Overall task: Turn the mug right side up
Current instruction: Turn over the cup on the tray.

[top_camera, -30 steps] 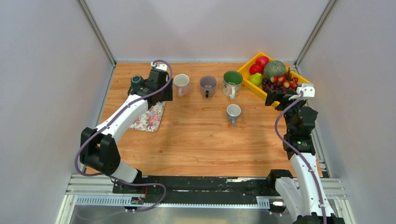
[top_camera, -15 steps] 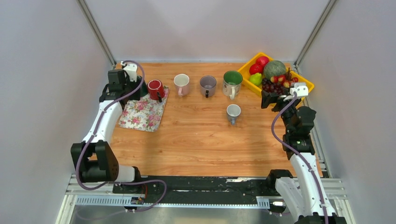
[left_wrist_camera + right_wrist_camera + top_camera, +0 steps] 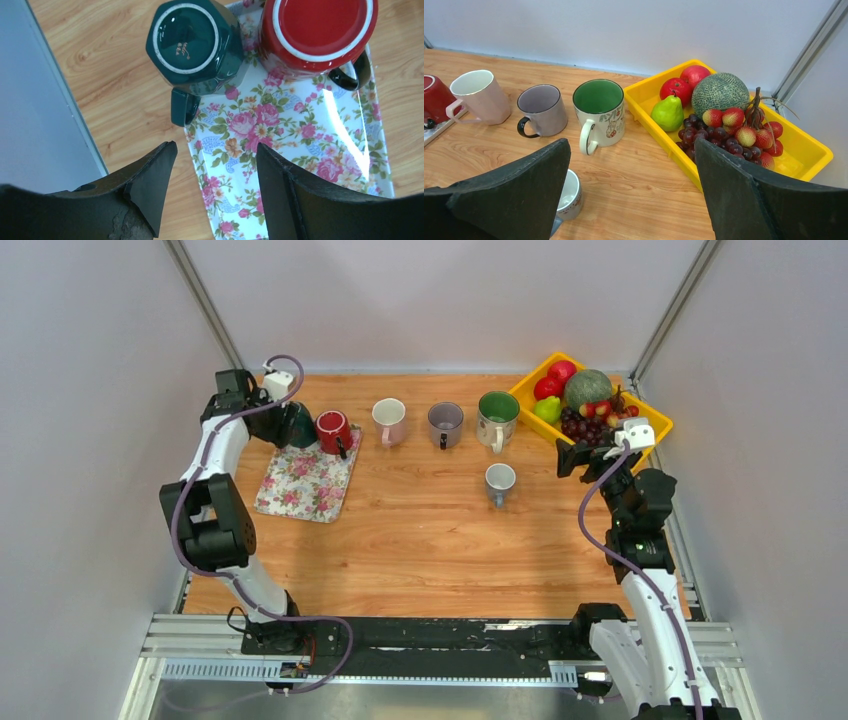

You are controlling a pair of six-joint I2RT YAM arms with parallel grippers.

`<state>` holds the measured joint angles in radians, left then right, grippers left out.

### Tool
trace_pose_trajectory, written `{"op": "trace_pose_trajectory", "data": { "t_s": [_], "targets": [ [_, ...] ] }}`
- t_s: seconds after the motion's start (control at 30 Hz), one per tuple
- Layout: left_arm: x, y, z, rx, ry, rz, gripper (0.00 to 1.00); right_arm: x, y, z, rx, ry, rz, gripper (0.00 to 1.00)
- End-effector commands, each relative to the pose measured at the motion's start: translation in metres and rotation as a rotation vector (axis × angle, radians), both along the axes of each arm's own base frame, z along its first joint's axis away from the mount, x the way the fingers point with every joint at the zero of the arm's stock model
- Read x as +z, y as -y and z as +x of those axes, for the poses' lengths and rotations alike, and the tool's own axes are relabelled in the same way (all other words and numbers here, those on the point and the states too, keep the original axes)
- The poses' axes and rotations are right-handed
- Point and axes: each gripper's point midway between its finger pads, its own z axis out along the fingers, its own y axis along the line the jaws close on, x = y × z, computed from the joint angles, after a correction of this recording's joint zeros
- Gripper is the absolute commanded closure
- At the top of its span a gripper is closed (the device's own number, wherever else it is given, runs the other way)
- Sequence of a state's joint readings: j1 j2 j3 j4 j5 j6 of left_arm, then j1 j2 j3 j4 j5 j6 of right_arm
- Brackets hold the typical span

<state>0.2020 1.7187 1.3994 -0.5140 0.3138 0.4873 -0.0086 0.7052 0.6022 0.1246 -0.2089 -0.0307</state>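
Two mugs stand upside down at the far end of the floral tray [image 3: 300, 150]: a dark green mug [image 3: 192, 47] on its left corner and a red mug [image 3: 320, 35] beside it. In the top view the green mug [image 3: 297, 428] and red mug [image 3: 333, 430] sit at the back left. My left gripper [image 3: 215, 146] hovers open above the tray's left edge, just short of the green mug's handle, with nothing between its fingers. My right gripper [image 3: 631, 145] hangs wide open and empty over the table at the right [image 3: 572, 455].
Upright mugs line the back: a white-pink one [image 3: 388, 420], a grey one [image 3: 445, 423] and a green-lined one [image 3: 497, 418]. A small mug [image 3: 499, 482] stands nearer. A yellow fruit tray [image 3: 650, 418] fills the back right corner. The left wall runs close to the left arm.
The left arm swung from over the red mug out to the left wall, then to the back left corner above the green mug. The right gripper drifted slightly left.
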Motion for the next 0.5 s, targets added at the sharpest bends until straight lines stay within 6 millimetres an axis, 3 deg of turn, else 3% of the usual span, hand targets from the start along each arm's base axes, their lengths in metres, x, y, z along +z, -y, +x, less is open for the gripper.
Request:
{"op": "trace_pose_trajectory", "data": {
  "t_s": [0.0, 0.1, 0.47],
  "targets": [
    [0.008, 0.001, 0.008, -0.118, 0.035, 0.036, 0.30, 0.009, -0.004, -0.003, 0.026, 0.028, -0.023, 0.00],
    [0.004, -0.007, 0.014, -0.116, 0.048, 0.065, 0.29, 0.008, -0.014, -0.004, 0.061, 0.024, -0.023, 0.00],
    [-0.023, -0.025, 0.037, -0.103, 0.012, 0.020, 0.32, 0.005, -0.017, -0.004, 0.075, 0.008, -0.024, 0.00]
  ]
}}
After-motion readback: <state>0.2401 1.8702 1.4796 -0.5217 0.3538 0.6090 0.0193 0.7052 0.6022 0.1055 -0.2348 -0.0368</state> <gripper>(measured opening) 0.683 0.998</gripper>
